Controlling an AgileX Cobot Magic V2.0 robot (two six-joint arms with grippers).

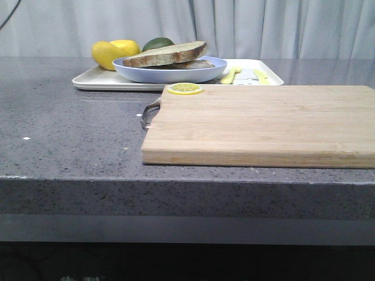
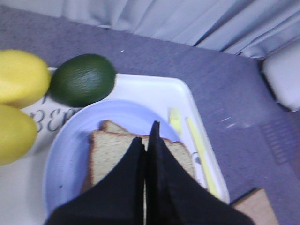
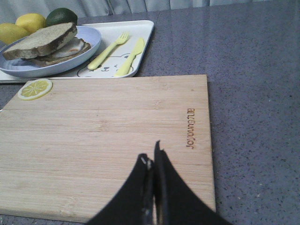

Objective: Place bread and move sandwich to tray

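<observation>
Both pincers closed, empty | sandwich (image 1: 167, 57) (long axis left-right) on plate (image 1: 170, 73), on tray (image 1: 94, 79)

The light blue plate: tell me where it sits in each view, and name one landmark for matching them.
Front view: the light blue plate sits on the white tray, upper centre-left, behind the cutting board.
Left wrist view: it fills the lower left, beside the green avocado.
Right wrist view: upper left corner, holding the sandwich.
Shared landmark: the avocado, next to the plate in all three views.
</observation>
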